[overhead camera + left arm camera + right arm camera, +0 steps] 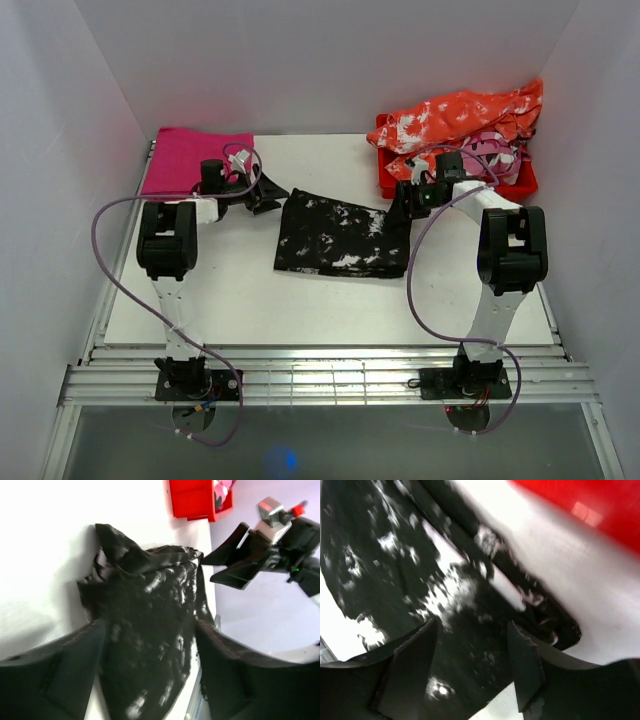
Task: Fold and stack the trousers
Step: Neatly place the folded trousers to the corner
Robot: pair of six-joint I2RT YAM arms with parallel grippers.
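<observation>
White table (250,300): red bin (526,181) holds orange-white garment (460,112); trousers (340,235) folded

Bright even light; wrist views motion-blurred.

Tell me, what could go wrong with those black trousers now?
Both the left gripper and right gripper are open at the ends of the trousers; a pinch might catch only the top layer and undo the fold.
The right gripper sits near the red bin, so lifted cloth could snag it.
</observation>
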